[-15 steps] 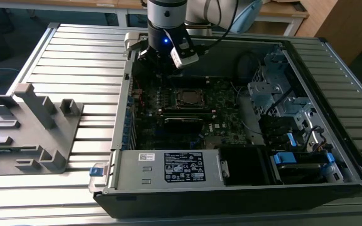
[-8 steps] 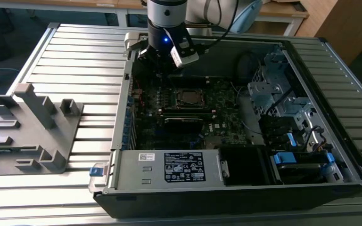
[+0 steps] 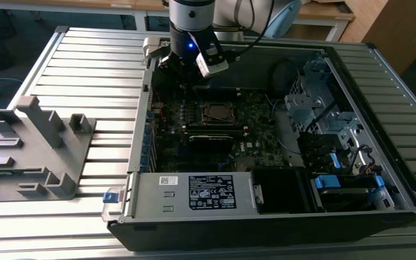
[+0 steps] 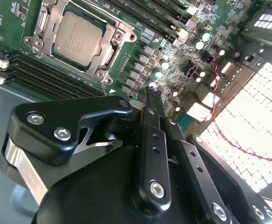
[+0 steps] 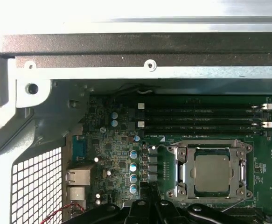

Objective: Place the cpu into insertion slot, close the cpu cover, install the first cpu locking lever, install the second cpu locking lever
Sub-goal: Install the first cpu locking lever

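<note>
Inside the open computer case (image 3: 266, 230), which lies on a slatted metal table (image 3: 85, 76), we see the cpu (image 5: 212, 173) seated in its socket on the green motherboard (image 5: 112, 149). It lies flat, its dull grey metal top facing up out of the case. Being square, it has no long axis to speak of. Its edges run parallel with the socket and with the black memory slots (image 5: 201, 112) just beside it.

The cpu cover (image 5: 181, 172) is folded down flat over the chip. Its shiny frame borders all four sides, and the metal top shows through the window. Thin locking levers (image 5: 205, 145) stick up and out from the frame's corners, not yet hooked home.

The gripper (image 4: 152, 95) hangs from the arm over the board, to the exterior view's left of the socket and farther from that camera. Its fingers (image 4: 150, 140) are drawn together with nothing between them. In both wrist views the tip sits near one corner of the socket, above a row of small grey components, apart from the cover and the chip.

At the exterior view's left a grey plastic fixture (image 3: 34, 146) stands on the table, well apart from the case.
</note>
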{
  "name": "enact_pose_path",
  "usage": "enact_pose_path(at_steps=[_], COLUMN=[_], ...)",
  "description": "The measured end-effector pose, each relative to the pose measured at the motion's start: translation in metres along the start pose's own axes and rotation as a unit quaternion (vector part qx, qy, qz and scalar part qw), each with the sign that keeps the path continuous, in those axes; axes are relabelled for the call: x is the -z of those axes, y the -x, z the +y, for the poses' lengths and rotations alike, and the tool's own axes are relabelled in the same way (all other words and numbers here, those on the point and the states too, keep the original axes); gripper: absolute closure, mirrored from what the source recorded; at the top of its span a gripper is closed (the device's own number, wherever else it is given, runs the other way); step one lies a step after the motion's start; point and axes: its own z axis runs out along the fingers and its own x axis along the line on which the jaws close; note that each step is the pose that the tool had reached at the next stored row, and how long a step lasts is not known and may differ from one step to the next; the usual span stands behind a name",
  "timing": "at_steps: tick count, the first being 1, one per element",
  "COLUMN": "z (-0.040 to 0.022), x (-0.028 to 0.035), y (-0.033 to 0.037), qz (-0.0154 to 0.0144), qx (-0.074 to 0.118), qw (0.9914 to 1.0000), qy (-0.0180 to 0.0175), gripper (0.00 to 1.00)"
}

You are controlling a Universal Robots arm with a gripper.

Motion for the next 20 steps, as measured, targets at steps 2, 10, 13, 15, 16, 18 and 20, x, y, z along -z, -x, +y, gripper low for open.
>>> enact_pose_path(at_steps=[2, 10, 13, 15, 16, 18, 20], z=[0.0003, 0.0009, 0.0011, 0.0015, 0.0017, 0.0022, 0.0026], x=[-0.0001, -0.0003, -0.0005, -0.0006, -0.0007, -0.001, -0.0011], y=[0.0, 0.0, 0.0, 0.0, 0.0, 0.0, 0.0], qz=[0.0, 0.0, 0.0, 0.0, 0.0, 0.0, 0.0001], qx=[0.0, 0.0, 0.0, 0.0, 0.0, 0.0, 0.0], qw=[1.0, 1.0, 1.0, 1.0, 1.0, 0.99999, 0.99996], qy=[0.0005, 0.001, 0.0014, 0.0021, 0.0026, 0.0049, 0.0093], gripper=[0.89, 0.89, 0.89, 0.89, 0.89, 0.89, 0.89])
